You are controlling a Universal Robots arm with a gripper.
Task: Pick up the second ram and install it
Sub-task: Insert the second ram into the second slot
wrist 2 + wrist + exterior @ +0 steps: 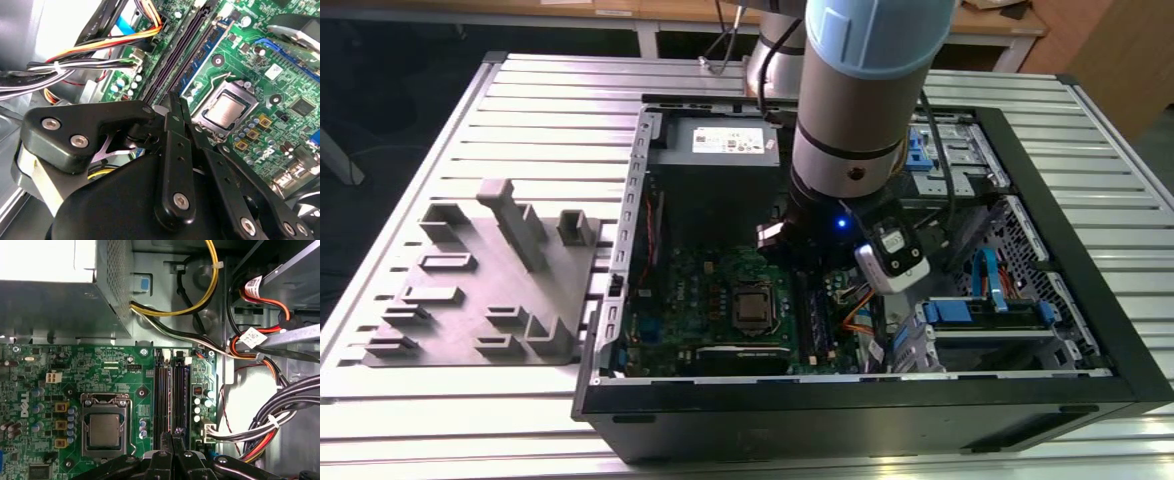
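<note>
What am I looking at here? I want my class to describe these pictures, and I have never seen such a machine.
The thick grey and blue column is a robot arm, seen from a camera standing off it. It reaches down into an open computer case lying on a slatted metal table. A grey moulded holder lies at the exterior view's left. The other two pictures come from cameras riding on the arm's wrist. They show the black gripper over the green motherboard, close to the long dark memory slots beside the processor socket. The gripper is shut and holds no memory stick.
</note>
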